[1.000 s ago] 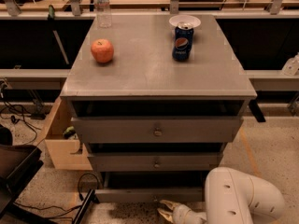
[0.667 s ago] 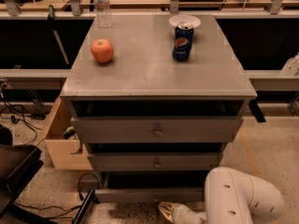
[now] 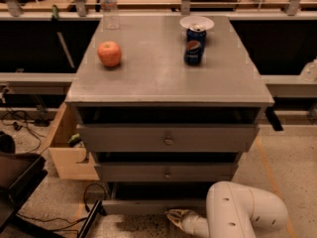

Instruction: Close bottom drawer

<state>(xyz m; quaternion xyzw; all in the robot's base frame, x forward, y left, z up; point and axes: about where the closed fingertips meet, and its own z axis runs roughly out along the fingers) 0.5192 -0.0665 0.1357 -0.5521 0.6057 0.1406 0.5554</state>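
Matt bottom drawer [image 3: 133, 207], smooth gripper [image 3: 177, 216] at front

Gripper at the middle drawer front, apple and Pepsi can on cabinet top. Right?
Not quite. The camera view shows the gripper low down at the bottom drawer front, not the middle drawer. The apple and Pepsi can are on the cabinet top.

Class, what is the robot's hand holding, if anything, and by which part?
Cannot be told: the hand sits low, at the front of the bottom drawer.

Arm [image 3: 245, 213] bent; end effector [image 3: 177, 216] low, pointing left
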